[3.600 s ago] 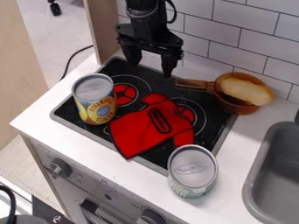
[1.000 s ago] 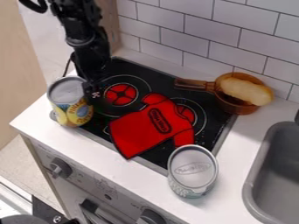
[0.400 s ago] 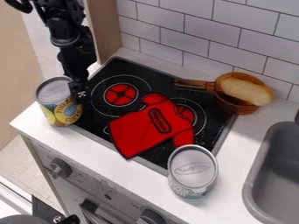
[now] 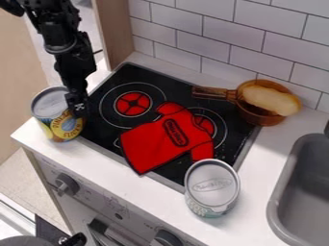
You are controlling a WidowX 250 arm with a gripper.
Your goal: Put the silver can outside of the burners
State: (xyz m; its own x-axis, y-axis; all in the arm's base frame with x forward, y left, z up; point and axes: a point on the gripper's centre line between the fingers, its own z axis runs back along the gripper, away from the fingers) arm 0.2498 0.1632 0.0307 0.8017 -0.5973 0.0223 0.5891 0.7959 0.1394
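My gripper [image 4: 77, 104] hangs low at the left of the stove, against the right side of the silver-topped can [image 4: 58, 116] with the yellow and blue label. That can stands upright at the stove's left corner, left of the red burner rings; whether its base rests partly on the stove's rim is hidden. A second silver can [image 4: 211, 187] stands upright on the counter by the stove's front right corner. The black stovetop [image 4: 117, 77] has two red-centred burners, the left one [image 4: 133, 104] uncovered.
A red shirt-shaped cloth [image 4: 168, 139] lies over the middle of the stove and part of the right burner. An orange pan [image 4: 263, 115] holding a bread-like piece [image 4: 270, 99] sits at the back right. The grey sink [image 4: 310, 192] is at the right, a tiled wall behind.
The gripper has moved from above the stove's back to the left and down beside the labelled can. That can has shifted left, away from the left burner. The other objects have stayed put.
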